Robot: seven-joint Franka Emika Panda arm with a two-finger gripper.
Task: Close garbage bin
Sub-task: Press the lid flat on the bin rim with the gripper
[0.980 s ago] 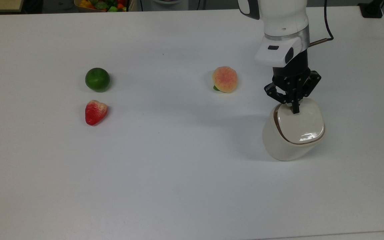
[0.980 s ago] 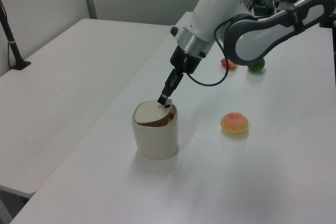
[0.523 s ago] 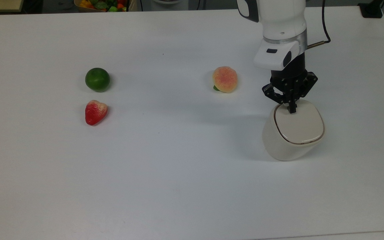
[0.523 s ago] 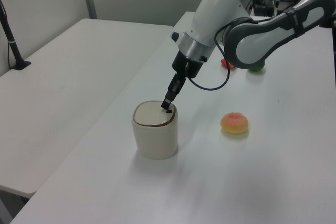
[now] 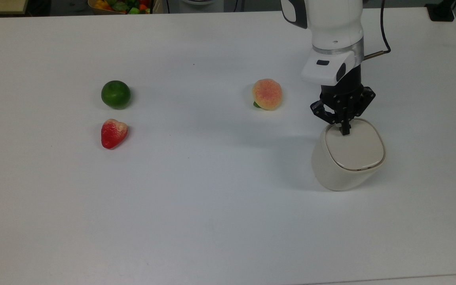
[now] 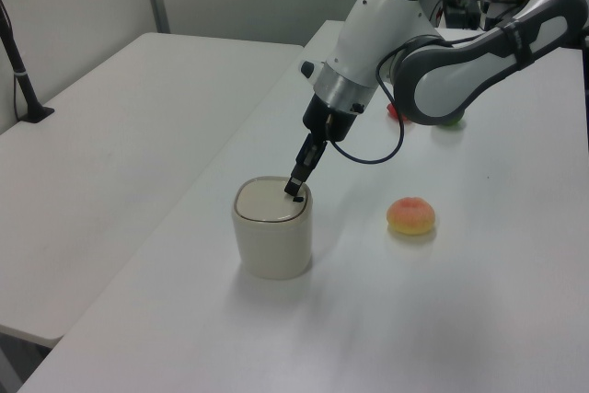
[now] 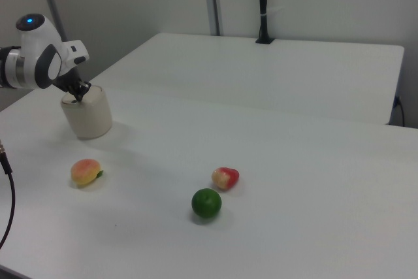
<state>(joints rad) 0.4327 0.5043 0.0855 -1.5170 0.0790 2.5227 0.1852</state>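
Observation:
The cream-white garbage bin (image 5: pixel 333 172) stands on the white table at the top view's right, also seen in the left view (image 6: pixel 271 246) and the right view (image 7: pixel 88 119). Its flat lid (image 5: pixel 356 150) lies level on the rim, with only a thin dark seam around it. My gripper (image 5: pixel 345 130) points down with its black fingers shut together, the tip touching the lid near its far edge. The left view shows the same contact of the gripper (image 6: pixel 296 192) at the lid's rear corner, and in the right view the gripper (image 7: pixel 78 96) sits on top of the bin.
A toy peach (image 5: pixel 267 94) lies to the top view's left of the bin. A green lime (image 5: pixel 116 94) and a red strawberry (image 5: pixel 113 133) lie further left. A basket of toy fruit (image 5: pixel 121 6) sits beyond the table's far edge.
The lid has dropped from a tilted, partly raised position to flat on the rim. My gripper followed it down, shifting slightly to the top view's left.

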